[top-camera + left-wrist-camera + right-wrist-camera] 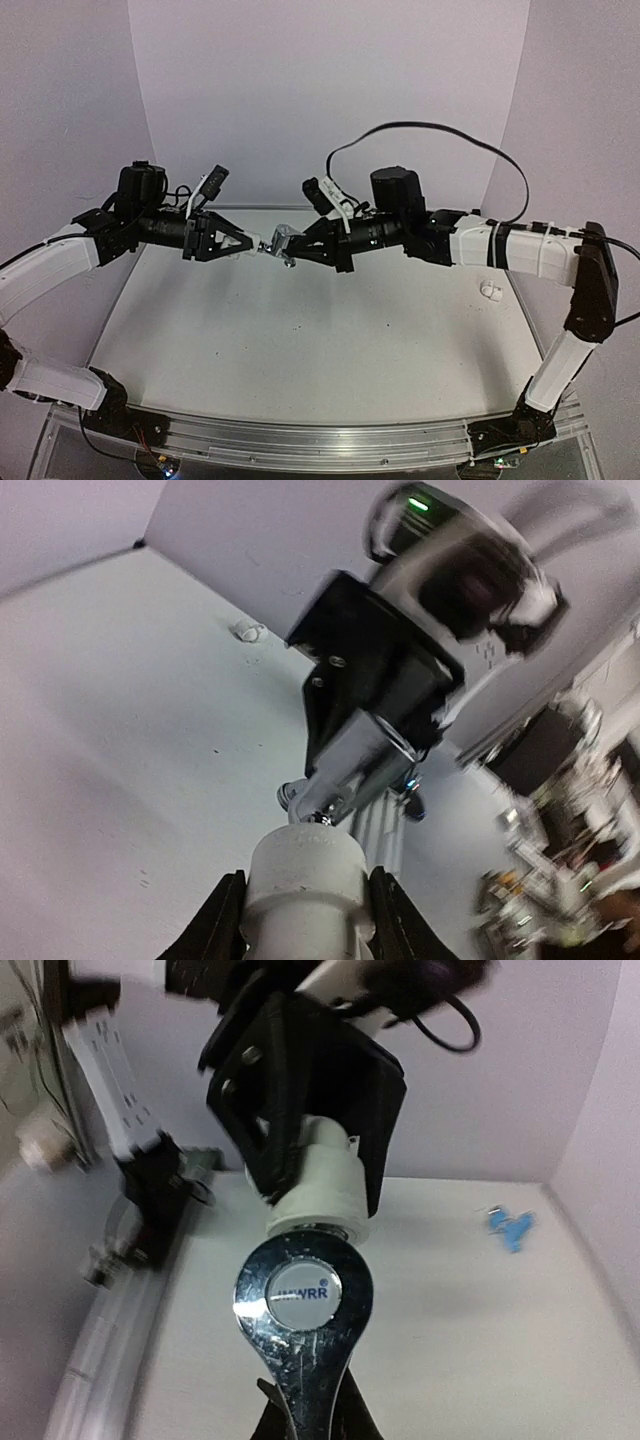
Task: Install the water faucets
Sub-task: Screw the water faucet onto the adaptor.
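My left gripper (252, 243) is shut on a white pipe fitting (305, 880), held in the air above the table's far middle. My right gripper (306, 244) is shut on the handle of the silver faucet (283, 240). The faucet's end meets the open end of the fitting. In the right wrist view the faucet's round silver cap (305, 1295) sits right below the fitting (320, 1185). In the left wrist view the silver faucet (355, 765) touches the fitting's top. The blue faucet (510, 1226) lies on the table, far off to the right in the right wrist view.
A second white pipe fitting (491, 291) lies on the table at the right, also seen in the left wrist view (247, 632). The white table (300, 350) is walled by pale panels at the back and sides. A metal rail (320, 440) runs along the near edge.
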